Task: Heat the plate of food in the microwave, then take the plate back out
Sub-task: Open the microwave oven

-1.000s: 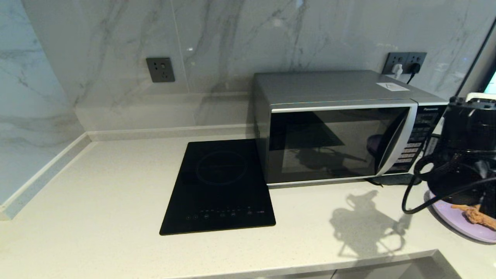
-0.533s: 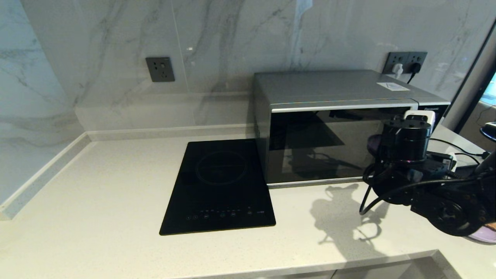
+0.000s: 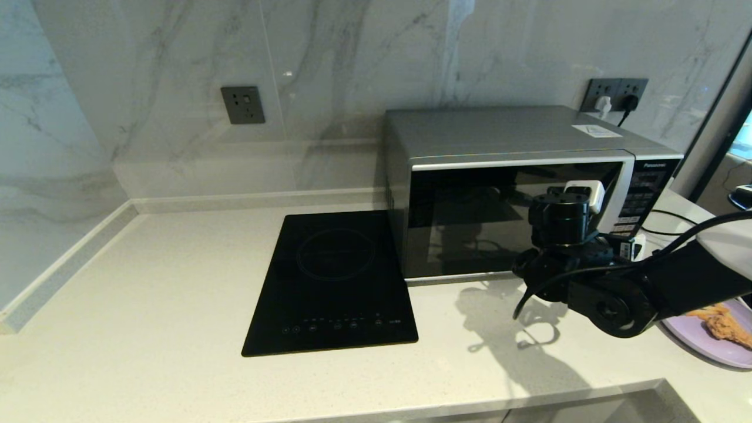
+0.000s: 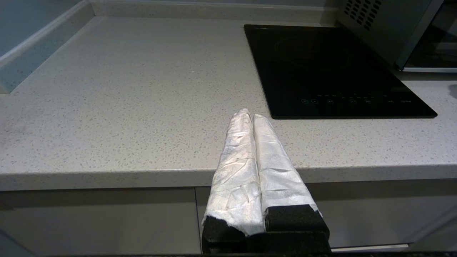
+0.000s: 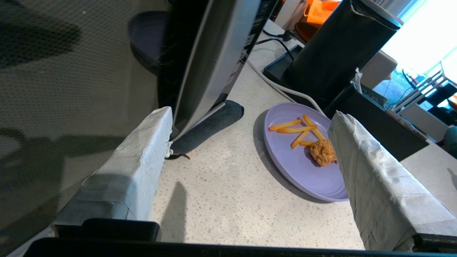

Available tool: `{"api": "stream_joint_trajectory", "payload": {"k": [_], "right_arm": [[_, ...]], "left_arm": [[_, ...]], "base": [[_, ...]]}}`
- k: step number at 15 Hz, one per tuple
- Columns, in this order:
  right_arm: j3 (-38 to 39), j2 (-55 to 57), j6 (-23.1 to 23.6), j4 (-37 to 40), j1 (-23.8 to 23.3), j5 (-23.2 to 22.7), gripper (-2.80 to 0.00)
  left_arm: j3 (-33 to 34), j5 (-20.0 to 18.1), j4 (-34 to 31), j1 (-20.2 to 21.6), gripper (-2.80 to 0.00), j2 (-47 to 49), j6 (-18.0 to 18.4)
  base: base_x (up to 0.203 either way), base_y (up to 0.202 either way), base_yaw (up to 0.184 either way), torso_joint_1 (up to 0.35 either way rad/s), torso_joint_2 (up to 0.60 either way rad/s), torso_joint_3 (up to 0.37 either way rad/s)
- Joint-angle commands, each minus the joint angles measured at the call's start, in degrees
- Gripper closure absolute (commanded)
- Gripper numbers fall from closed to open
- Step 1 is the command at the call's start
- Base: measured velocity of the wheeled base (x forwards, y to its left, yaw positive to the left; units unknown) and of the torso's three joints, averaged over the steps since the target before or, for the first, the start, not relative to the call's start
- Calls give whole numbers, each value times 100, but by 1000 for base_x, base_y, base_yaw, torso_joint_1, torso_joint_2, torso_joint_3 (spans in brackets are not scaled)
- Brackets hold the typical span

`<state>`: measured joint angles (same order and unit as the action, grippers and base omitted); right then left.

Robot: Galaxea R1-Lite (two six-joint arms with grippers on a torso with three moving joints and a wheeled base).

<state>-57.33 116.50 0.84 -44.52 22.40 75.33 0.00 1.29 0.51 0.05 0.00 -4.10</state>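
Nearest the front edge of the counter [image 3: 147, 294], low on the robot's left, the left claw [image 4: 251, 116] sits parked with its wrapped fingers pressed together, holding nothing. Farther in, a black cooktop [image 3: 332, 282] lies flat on the counter, just beside the microwave [image 3: 517, 188]. On the robot's right, the right claw [image 5: 250, 117] hangs in front of the microwave's closed dark door, its fingers [image 5: 142, 157] spread wide and empty; one finger is close by the lower end of the curved silver handle [image 5: 210, 67]. The plate of food [image 5: 303, 153], with fries and a fried chicken piece, rests on the counter to the right of the microwave, outside it. Behind stands the marble wall [image 3: 352, 70].
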Motion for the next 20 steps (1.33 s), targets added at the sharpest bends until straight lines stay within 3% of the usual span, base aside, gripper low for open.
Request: {"api": "stream_joint_trajectory", "payload": {"k": [1, 8, 20], "right_arm": [[-238, 256, 129, -31, -108, 38, -280], [-540, 603, 189, -40, -755, -166, -280], [-1021, 842, 240, -40, -1163, -369, -280]], "left_arm": [[0, 3, 2, 4, 0, 9, -3], [0, 3, 2, 4, 0, 9, -3], [0, 3, 2, 4, 0, 9, -3]], "base": [[0, 0, 0, 0, 0, 0], [0, 0, 0, 0, 0, 0], [0, 0, 0, 0, 0, 0]]}}
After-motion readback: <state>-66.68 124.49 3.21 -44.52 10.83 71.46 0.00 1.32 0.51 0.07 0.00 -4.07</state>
